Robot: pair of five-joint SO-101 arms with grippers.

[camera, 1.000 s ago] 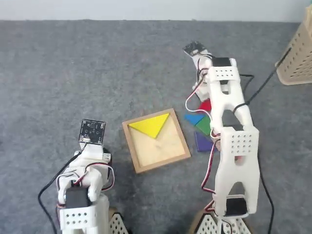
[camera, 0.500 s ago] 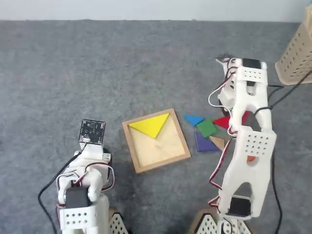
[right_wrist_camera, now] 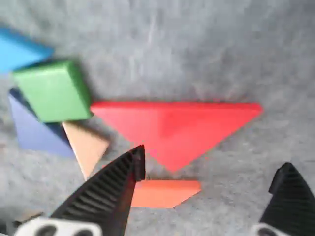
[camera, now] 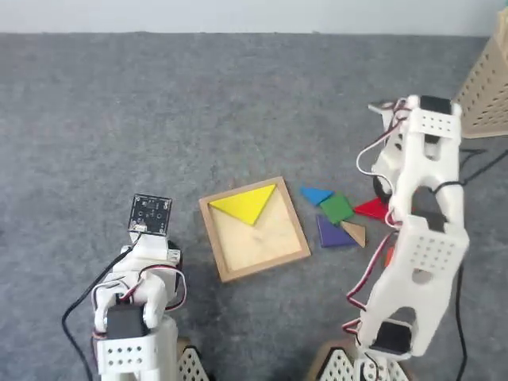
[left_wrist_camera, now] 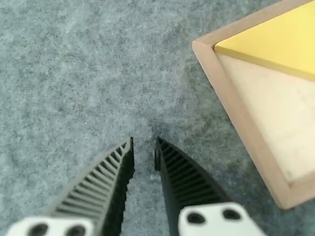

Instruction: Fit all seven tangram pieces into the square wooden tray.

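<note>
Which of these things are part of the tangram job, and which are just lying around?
Job: wooden tray, yellow triangle, blue triangle, green square, purple triangle, tan triangle, red triangle, orange piece.
Lying about: perforated basket.

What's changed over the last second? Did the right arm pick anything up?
No grip. The right arm swung right, away from the tray, uncovering the tan triangle. The red triangle shifted right with it and lies on the carpet below the open right gripper. Left arm, tray and yellow triangle stayed put.
</note>
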